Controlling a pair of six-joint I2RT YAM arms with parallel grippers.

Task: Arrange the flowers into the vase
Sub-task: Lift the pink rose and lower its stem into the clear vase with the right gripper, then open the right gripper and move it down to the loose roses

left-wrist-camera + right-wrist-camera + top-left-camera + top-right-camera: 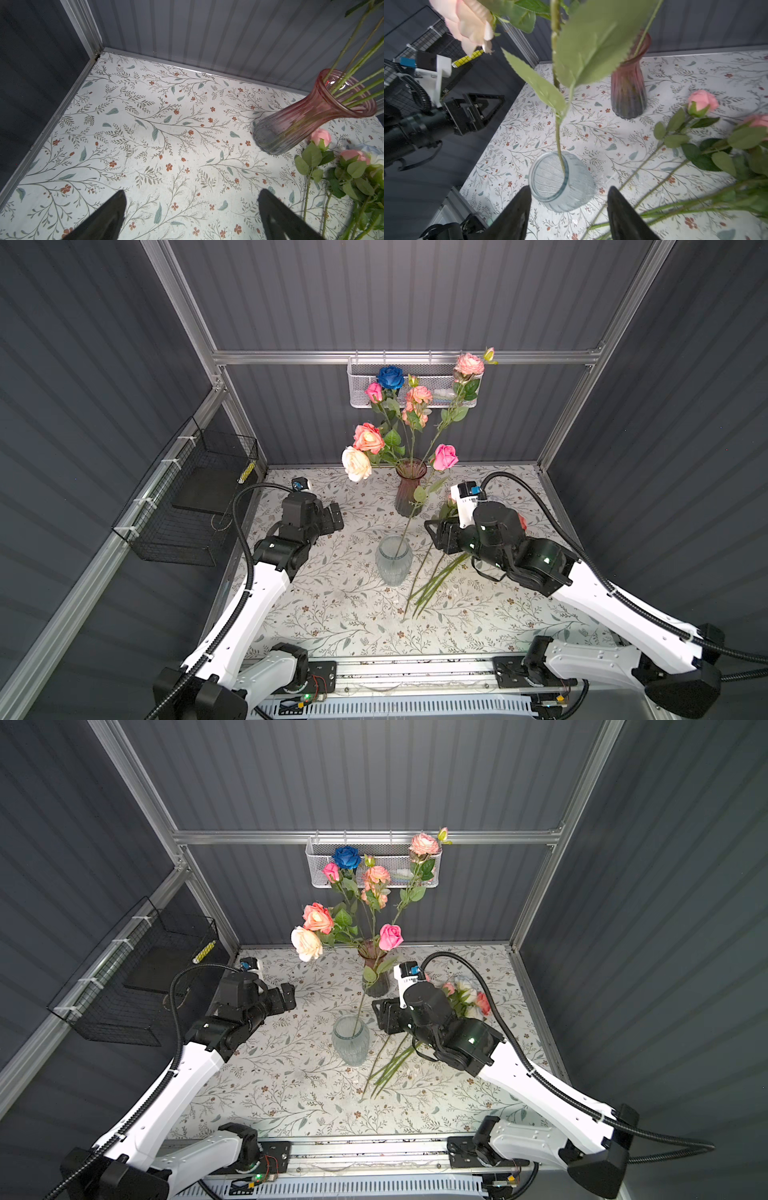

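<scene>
Right wrist view shows the right gripper (569, 188) with its two dark fingers set partly apart and nothing between them. The rim of the clear vase (577, 187) sits just past the fingertips. A single rose stem (558, 133) stands inside the clear vase, leaning on the far side of the rim and free of both fingers. In a top view that stem rises to a pink rose (445, 457) high behind the clear vase.

The loose flowers (434, 583) lie flat on the floral table (332, 614) just to the right of the clear vase. Their stems fan toward the front edge and their heads are partly hidden under the right arm. They lie beside the right gripper, outside its jaws.

The left gripper (192, 191) hangs well to the left of the clear vase, its jaws spread wide over bare tabletop and holding nothing.

Behind the clear vase stands a pink vase (409, 493), upright and holding the rest of the flowers: a blue rose (390, 377), a cream rose (356, 463) and several pink and peach heads on long stems.

On the back wall, above and behind the clear vase, hangs a white mesh basket (361, 398). What it holds cannot be made out. A black wire basket (174, 539) is fixed to the wall far left of the clear vase.
</scene>
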